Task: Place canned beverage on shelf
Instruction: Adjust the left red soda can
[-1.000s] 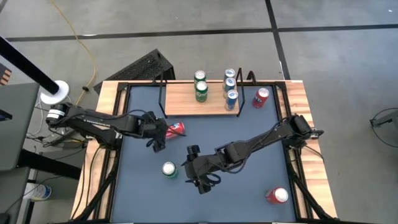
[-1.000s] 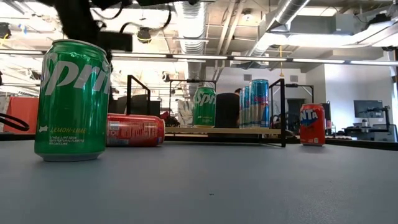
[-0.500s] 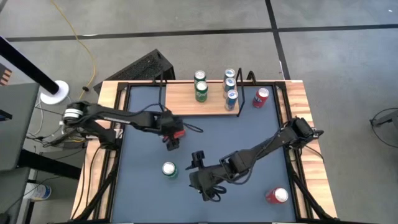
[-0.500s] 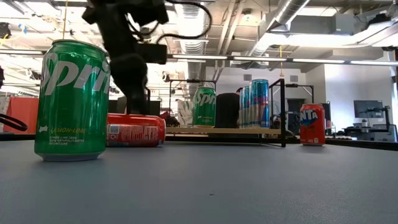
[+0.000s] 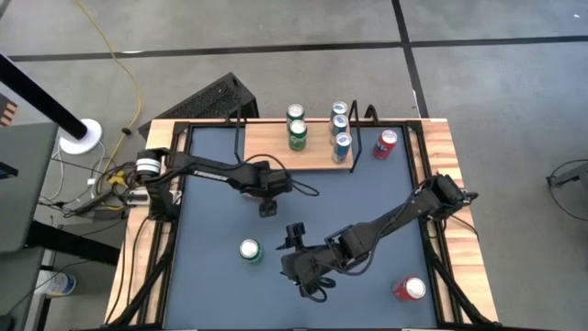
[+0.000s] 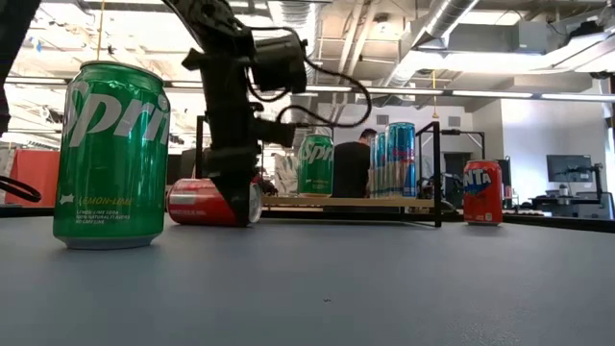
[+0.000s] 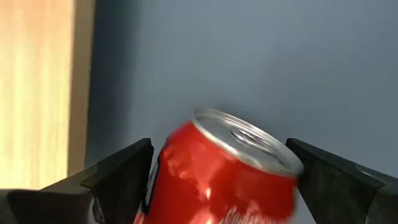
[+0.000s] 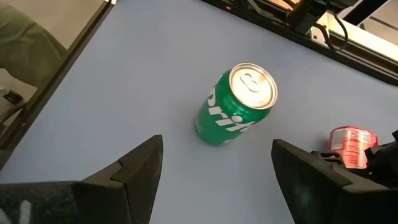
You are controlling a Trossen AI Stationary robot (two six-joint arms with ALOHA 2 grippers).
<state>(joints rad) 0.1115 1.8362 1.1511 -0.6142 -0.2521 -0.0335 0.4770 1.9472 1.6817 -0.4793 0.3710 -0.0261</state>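
Moved: since half a second ago my left gripper (image 5: 267, 196) went rightward along the shelf's front edge, and the red can (image 6: 209, 202) barely moved.
Left fingers: spread, one on each side of the lying red can (image 7: 227, 171); real grip, I cannot tell.
Red can place: on the table (image 5: 367, 193), just before the shelf (image 5: 276, 156).
Right fingers: wide apart, holding nothing, to the right of the standing green can (image 8: 236, 104).
Only low view: the red can lies on its side.
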